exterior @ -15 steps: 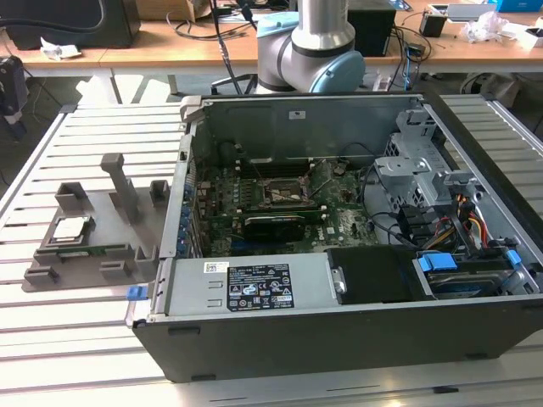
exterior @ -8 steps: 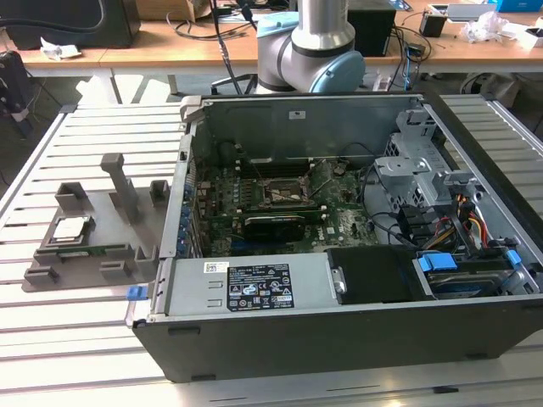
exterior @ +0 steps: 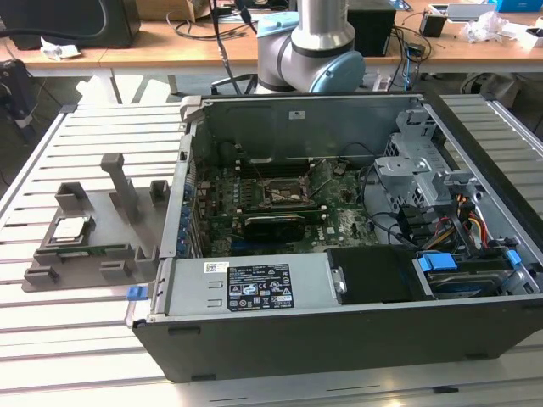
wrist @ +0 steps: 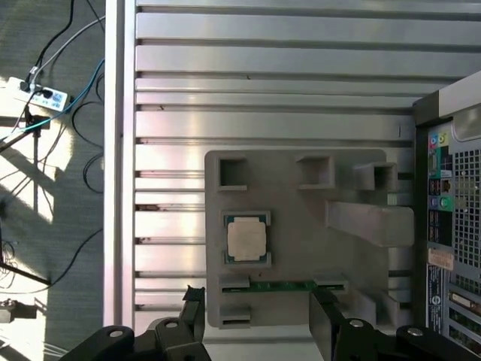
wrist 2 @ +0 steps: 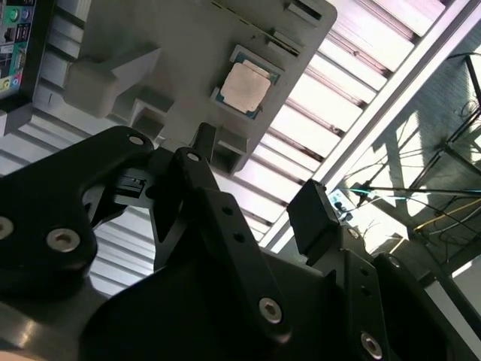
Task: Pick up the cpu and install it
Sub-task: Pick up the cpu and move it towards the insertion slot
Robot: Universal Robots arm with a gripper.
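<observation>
Slatted table (wrist: pixel 263 75) bears a grey holder (wrist: pixel 301 226) with the square, silver-topped cpu (wrist: pixel 246 239).

We see a metal table (exterior: pixel 85 136) made of long silver slats, and 2 things stand directly on it. At the exterior view's left lies a flat gray holder (exterior: pixel 106 233) with several upright blocks. At the exterior view's right, just beside it, stands an open computer case (exterior: pixel 339 339). The holder itself carries the cpu (exterior: pixel 70 227), which lies flat in a square recess, and 1 long green memory stick (exterior: pixel 89 249) near it, along the holder's edge.
</observation>
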